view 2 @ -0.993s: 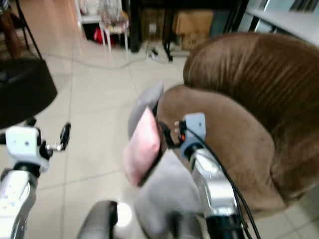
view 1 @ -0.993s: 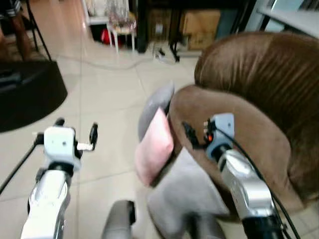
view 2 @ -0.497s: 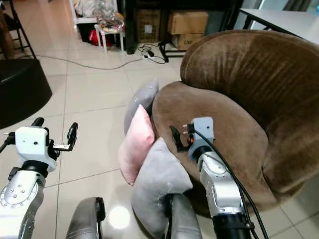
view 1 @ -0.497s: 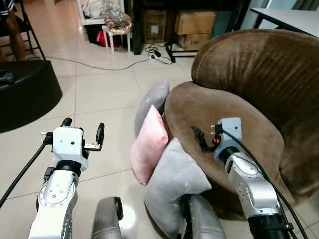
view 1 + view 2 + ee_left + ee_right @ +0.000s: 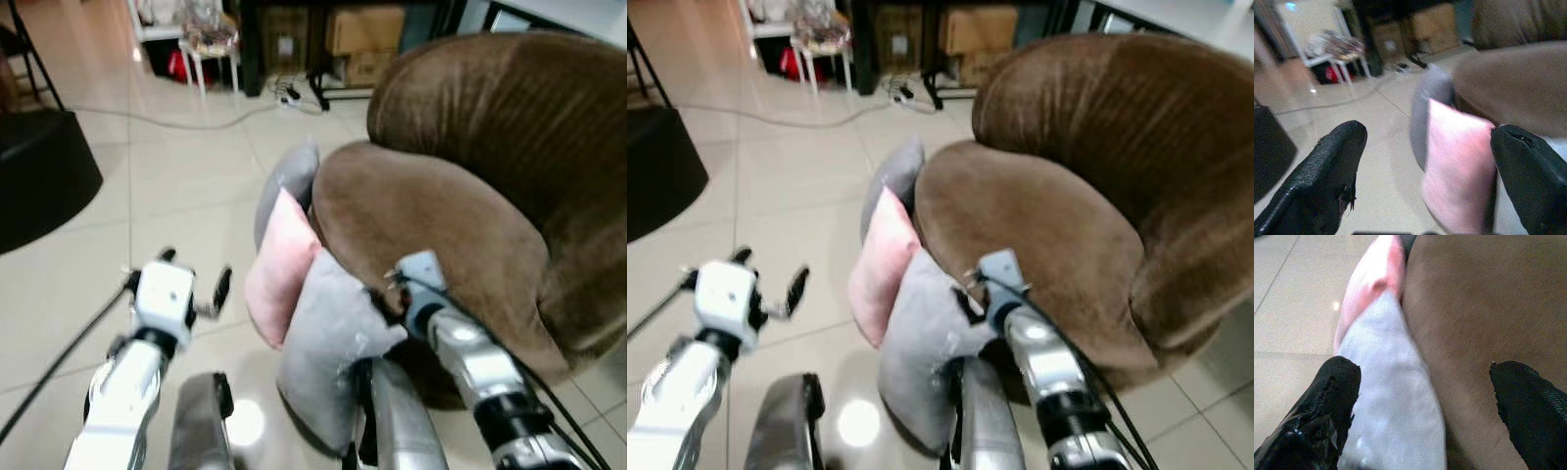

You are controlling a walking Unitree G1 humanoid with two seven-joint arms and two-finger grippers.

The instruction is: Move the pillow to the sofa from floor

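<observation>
A pink pillow (image 5: 281, 266) stands on edge on the tiled floor, leaning against the front of the brown sofa (image 5: 431, 211). A grey pillow (image 5: 328, 348) leans in front of it and another grey pillow (image 5: 287, 181) sits behind it. My left gripper (image 5: 196, 276) hangs open over the floor, left of the pink pillow (image 5: 1459, 166), which lies ahead between its fingers (image 5: 1327, 171). My right gripper (image 5: 970, 294) is open at the sofa's front edge, over the front grey pillow (image 5: 1396, 411), with nothing held.
A black round platform (image 5: 39, 171) lies at the far left. A white stool (image 5: 208, 47), cardboard boxes (image 5: 362, 29) and a floor cable (image 5: 186, 122) are at the back. My own legs (image 5: 201, 421) show at the bottom. Open tile lies left of the pillows.
The camera has tilted and shifted. My right gripper has come down from over the sofa seat to the front grey pillow. My left gripper has drawn nearer the pink pillow.
</observation>
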